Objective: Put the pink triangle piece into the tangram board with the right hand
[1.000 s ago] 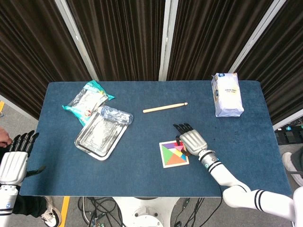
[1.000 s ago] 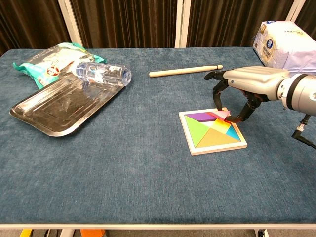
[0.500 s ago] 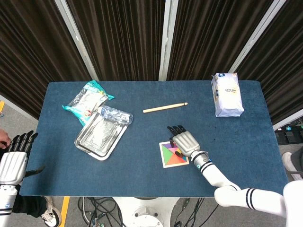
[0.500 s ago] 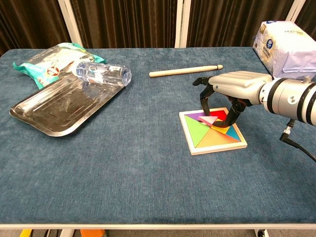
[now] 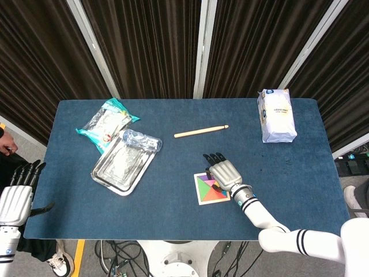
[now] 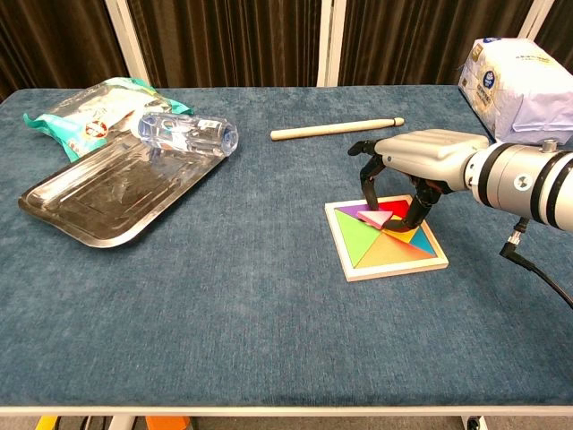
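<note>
Our right hand (image 6: 407, 175) pinched the pink triangle piece (image 6: 378, 215), tilted over the tangram board (image 6: 395, 265). Risk imo: releasing w/ a corner riding up on neighbouring pieces, so it wouldn't seat.

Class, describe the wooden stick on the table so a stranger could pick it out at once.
Start at the blue table and find the white bag at its far right corner. Left of it, near the middle, lies the wooden stick alone on the cloth. It is the only long, thin, pale rod there.
</note>
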